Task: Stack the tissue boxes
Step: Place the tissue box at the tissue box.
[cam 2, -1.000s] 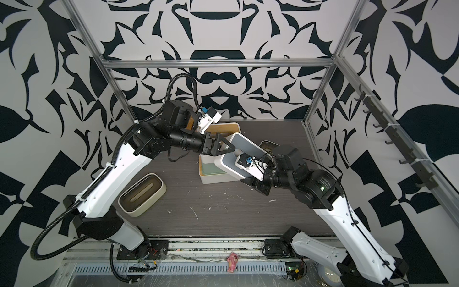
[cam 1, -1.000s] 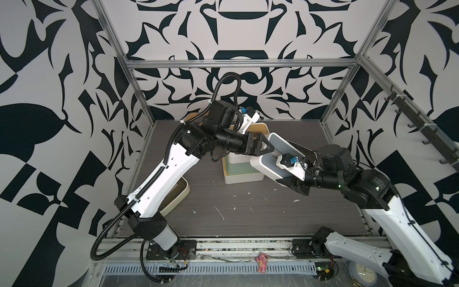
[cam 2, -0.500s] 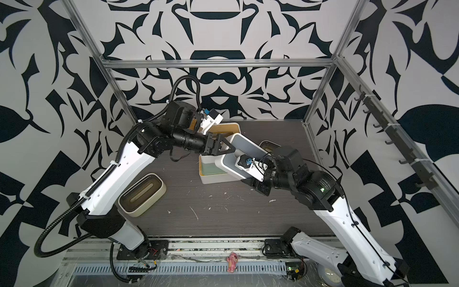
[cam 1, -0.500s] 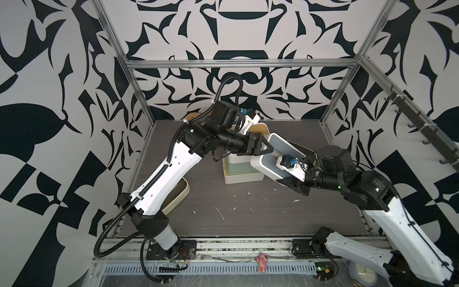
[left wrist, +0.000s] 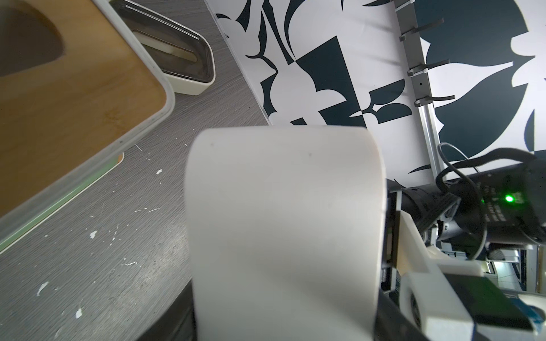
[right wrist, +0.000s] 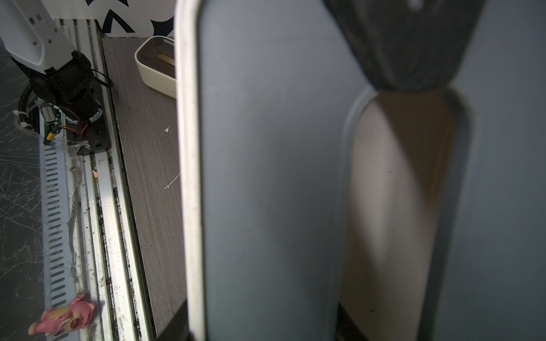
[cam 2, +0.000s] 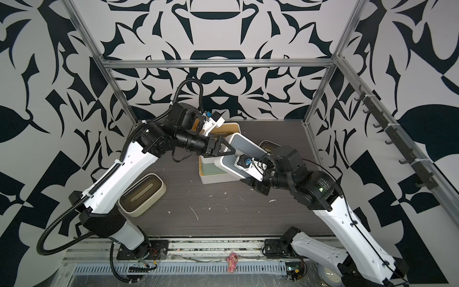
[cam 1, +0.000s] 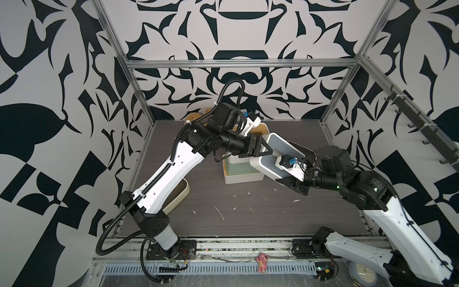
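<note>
Grey wood-grain desk (cam 1: 248, 211), flecked white. Centre, far: stack of boxes, bamboo-lidded box (cam 1: 262, 128) topmost, sage-green box (cam 1: 238, 169) lower. Grey-lidded box (cam 1: 279, 150): aloft, tilted, just right of the stack. Cream box (cam 2: 141, 196), near left; second cream box (cam 2: 269, 145), far right. Right pincer (cam 1: 294, 172): pinching grey-lidded box. Left pincer (cam 1: 264, 150): at that box's left end, grip cannot be told.

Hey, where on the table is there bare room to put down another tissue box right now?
The widest bare patch is the front middle of the table, between the cream box beside the left arm and the right arm. The centre back is crowded: the stack, the tilted grey-lid box and both arms meet there.
</note>
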`<state>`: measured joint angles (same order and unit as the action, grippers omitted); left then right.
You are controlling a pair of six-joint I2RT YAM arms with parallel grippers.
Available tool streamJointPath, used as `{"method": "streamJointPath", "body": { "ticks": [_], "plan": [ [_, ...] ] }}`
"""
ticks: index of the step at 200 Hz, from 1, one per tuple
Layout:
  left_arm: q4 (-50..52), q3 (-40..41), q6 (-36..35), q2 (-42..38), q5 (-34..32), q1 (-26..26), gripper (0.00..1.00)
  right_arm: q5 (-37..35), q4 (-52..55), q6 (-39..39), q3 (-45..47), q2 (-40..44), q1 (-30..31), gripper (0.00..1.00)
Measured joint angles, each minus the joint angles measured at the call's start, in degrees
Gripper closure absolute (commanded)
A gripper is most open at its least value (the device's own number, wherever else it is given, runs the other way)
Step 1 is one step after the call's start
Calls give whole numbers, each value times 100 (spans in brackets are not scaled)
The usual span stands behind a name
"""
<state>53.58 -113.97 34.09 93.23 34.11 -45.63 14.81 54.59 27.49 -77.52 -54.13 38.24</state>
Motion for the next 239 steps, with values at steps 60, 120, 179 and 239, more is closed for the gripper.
{"method": "streamJointPath", "body": {
  "ticks": [60,120,179,239],
  "plan": [
    [-190,210,83,-39,55,48,59,-15,37,-7,0,-72,-2,79],
    [-719,708,326,-310,236,153,66,-26,-7,37,-68,-74,0,43],
    [-1091,890,610,-584,363,354,67,0,-175,114,-1047,-428,11,27],
    [-1102,890,695,-654,219,546,68,70,-417,-55,-1508,-435,11,8]
  ]
}}
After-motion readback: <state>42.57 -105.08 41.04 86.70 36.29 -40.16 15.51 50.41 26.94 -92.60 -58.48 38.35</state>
